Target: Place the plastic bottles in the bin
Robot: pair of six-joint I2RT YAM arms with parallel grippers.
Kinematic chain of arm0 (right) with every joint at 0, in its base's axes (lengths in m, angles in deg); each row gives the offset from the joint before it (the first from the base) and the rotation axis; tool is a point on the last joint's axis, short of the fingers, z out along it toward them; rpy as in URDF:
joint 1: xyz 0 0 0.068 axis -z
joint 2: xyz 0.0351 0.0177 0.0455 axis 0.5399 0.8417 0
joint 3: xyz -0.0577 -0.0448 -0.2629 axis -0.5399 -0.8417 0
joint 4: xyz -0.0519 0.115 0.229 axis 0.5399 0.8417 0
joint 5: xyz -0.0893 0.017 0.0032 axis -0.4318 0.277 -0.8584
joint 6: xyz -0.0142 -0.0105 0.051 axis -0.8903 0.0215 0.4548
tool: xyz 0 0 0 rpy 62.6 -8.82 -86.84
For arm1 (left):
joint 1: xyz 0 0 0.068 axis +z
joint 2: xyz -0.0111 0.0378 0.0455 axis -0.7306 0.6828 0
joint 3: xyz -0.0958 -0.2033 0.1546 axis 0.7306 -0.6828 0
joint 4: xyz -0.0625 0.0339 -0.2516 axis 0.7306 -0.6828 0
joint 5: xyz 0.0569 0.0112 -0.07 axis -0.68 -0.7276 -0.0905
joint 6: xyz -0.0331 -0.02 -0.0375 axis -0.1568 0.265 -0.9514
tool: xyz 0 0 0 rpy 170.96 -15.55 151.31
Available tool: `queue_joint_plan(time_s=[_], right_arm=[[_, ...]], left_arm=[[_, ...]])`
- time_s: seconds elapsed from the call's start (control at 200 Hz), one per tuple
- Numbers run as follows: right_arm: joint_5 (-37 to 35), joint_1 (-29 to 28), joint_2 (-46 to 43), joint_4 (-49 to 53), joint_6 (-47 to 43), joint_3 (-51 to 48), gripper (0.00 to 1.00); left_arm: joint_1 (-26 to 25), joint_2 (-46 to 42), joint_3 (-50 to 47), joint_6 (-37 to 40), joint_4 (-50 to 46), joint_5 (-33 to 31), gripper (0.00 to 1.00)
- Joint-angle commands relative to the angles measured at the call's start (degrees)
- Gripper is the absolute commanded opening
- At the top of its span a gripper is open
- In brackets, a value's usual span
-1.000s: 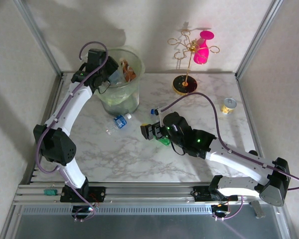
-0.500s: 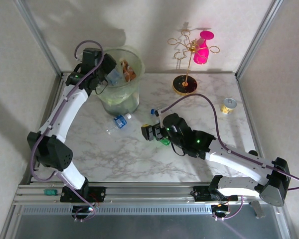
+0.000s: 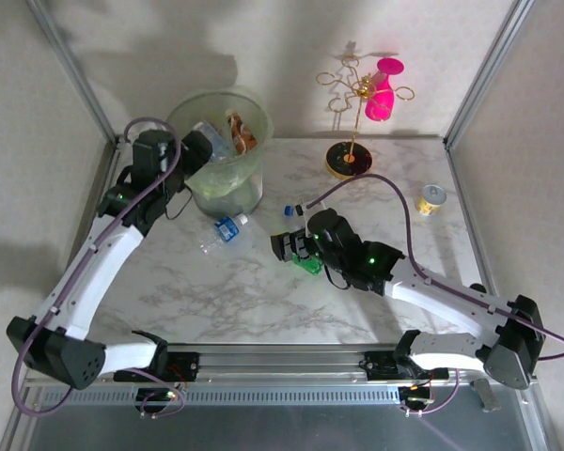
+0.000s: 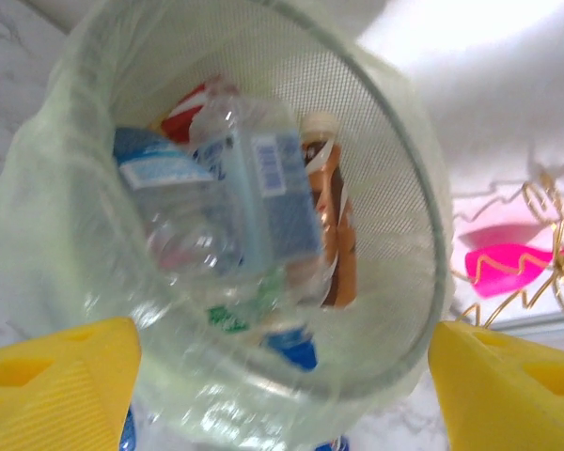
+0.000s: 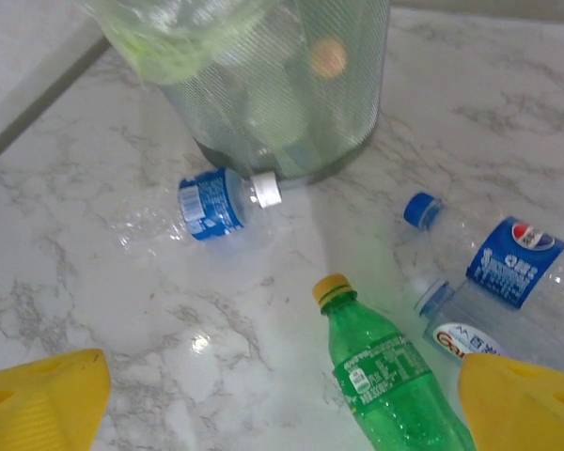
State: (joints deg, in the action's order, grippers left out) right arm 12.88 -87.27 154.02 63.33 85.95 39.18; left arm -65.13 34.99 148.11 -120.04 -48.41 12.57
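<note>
Left gripper (image 4: 282,381): jaws spread wide, nothing between them. It hangs just above the bin (image 4: 423,188), looking down into its mouth. Inside lie clear bottles with blue labels (image 4: 263,188) and a copper-brown bottle (image 4: 334,235), piled together.

Right gripper (image 5: 280,404): jaws wide and empty, well above the marble table (image 5: 122,310). A green bottle (image 5: 385,381) with a yellow cap lies on its side between the fingers, off-centre. Just beside it lie a Pepsi bottle (image 5: 498,258) with a blue cap and a red-and-white-label bottle (image 5: 456,338). A blue-label bottle (image 5: 207,205) with a white cap lies just beside the bin's base.

Judgement: four bottles are not yet binned. The step in hand looks like the right arm's pick of the green bottle. Next move: centre the jaws across its body, descend and close. One finger must slot between it and the crowding clear bottles. The left arm should leave the bin's mouth free.
</note>
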Motion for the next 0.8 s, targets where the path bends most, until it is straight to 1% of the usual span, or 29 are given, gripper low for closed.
queue_joint_plan(time_s=[0.0,0.135,0.185,0.235,0.315,0.486,0.661,0.796], right_arm=[[3.7,2.1,2.8,3.2,1.7,1.4,0.95],[4.8,3.8,7.1,5.3,1.6,2.5,0.95],[4.9,4.4,8.8,5.9,1.4,2.8,0.95],[4.8,5.0,10.6,6.5,1.3,3.2,0.94],[5.1,6.5,13.4,7.2,1.2,3.6,0.94],[7.9,9.0,19.2,7.1,-0.5,3.9,0.95],[9.2,9.3,23.1,6.5,-1.2,4.3,0.96],[9.1,9.3,24.9,6.2,-1.7,4.4,0.96]], left_arm=[[-1.3,-5.6,-5.4,4.8,1.4,4.9,0.8],[-2.7,-13.5,-15.8,9.9,9.2,18.8,0.8],[-3.3,-15.4,-19.1,10.5,11.4,22.3,0.8],[-4.0,-16.3,-21.1,11.1,12.0,24.4,0.8],[-5.2,-16.2,-22.5,12.0,11.0,25.2,0.8],[-7.5,-15.9,-23.8,13.1,10.3,25.7,0.79],[-8.0,-15.8,-23.2,16.0,8.3,23.6,0.79],[-8.1,-15.8,-22.8,17.3,7.3,23.8,0.79]])
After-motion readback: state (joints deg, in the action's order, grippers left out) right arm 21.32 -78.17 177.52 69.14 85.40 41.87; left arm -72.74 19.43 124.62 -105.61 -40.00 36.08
